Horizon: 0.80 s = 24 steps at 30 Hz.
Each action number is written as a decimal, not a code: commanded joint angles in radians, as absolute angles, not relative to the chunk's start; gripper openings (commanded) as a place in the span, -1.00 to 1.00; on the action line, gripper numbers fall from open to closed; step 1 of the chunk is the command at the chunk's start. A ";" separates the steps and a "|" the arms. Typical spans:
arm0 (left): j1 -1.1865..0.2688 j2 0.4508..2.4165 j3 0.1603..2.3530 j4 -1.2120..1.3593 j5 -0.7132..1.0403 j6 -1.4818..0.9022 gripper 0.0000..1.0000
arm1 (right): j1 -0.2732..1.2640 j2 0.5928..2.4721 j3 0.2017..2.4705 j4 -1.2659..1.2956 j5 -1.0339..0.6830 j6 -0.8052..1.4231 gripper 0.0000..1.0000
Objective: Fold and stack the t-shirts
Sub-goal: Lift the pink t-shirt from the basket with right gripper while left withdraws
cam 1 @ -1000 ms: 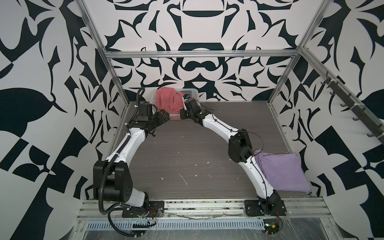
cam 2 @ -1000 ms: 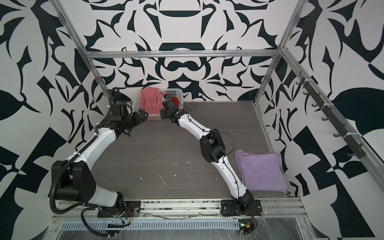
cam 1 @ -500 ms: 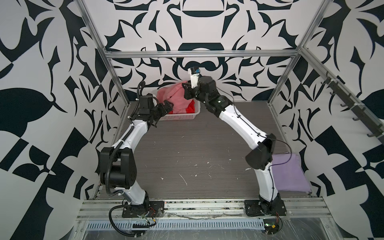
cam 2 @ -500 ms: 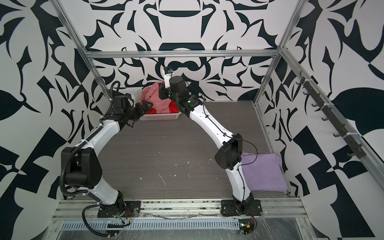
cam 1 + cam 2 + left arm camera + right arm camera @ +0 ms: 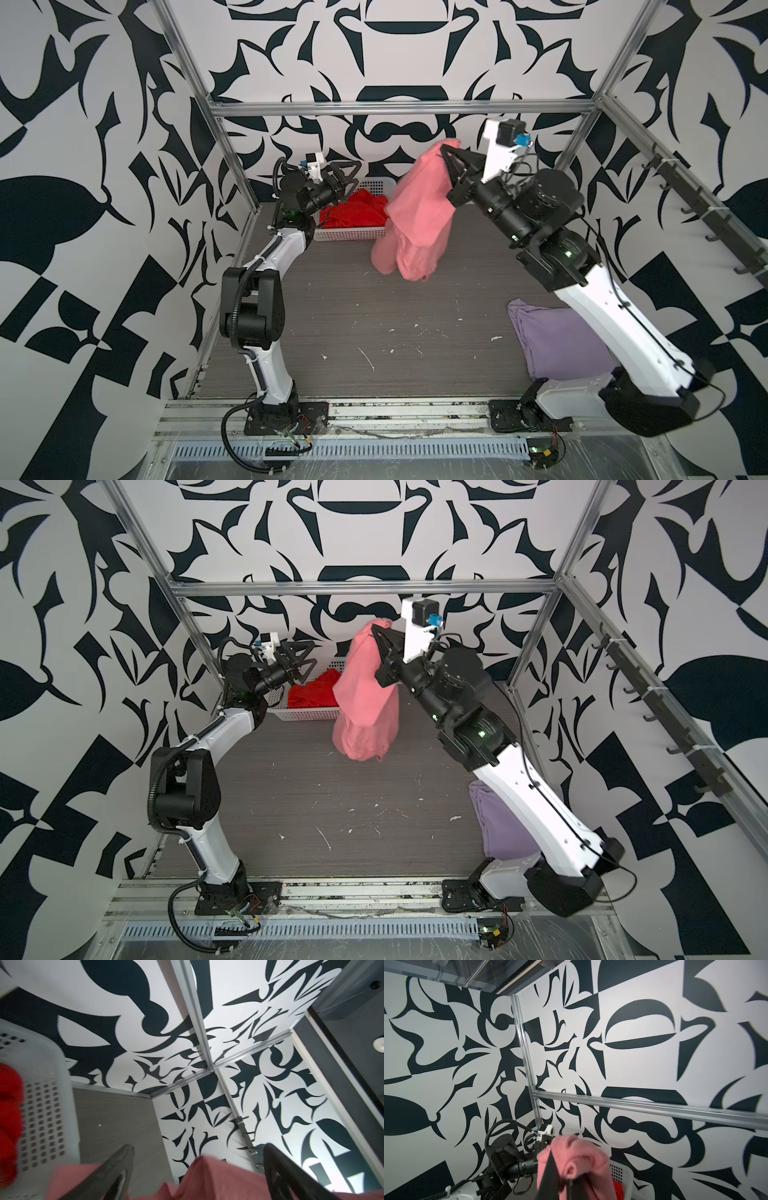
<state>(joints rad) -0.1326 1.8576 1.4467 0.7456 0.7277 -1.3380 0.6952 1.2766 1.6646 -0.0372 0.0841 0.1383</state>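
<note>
Right gripper (image 5: 448,153) is raised high over the far middle of the grey wood-grain table (image 5: 353,316), fingers (image 5: 550,1172) clamped shut on a bunched top edge of the salmon-pink cotton t-shirt (image 5: 419,216). The shirt hangs crumpled from that pinch in both top views, its lower part in front of the right end of the white plastic lattice basket (image 5: 349,235); cannot tell if the hem touches the table. In the right wrist view the pink cloth is wadded over the closed fingertips. Left gripper (image 5: 352,174) is held above the left end of the basket, fingers (image 5: 122,1167) spread wide, gripping nothing, apart from the hanging shirt in the top views. The left wrist view shows pink cloth low between the two fingers, no contact seen. Bright red t-shirt (image 5: 357,212) lies crumpled inside the basket at the far left of the table. Pale lavender t-shirt (image 5: 557,340) lies folded flat at the near right of the table, partly hidden by the right arm.
</note>
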 commanded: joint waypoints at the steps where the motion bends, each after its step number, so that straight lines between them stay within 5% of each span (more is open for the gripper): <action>1: -0.139 1.814 1.441 0.856 0.750 -1.415 0.99 | 0.698 1.170 1.581 -0.017 0.259 0.139 -1.00; 10: -0.187 1.669 1.405 0.210 0.652 -0.961 0.99 | 0.698 1.121 1.414 -0.196 0.481 0.265 -1.00; 24: -0.199 1.612 1.365 0.142 0.579 -0.870 0.99 | 0.707 1.350 1.768 -0.013 0.023 0.353 -1.00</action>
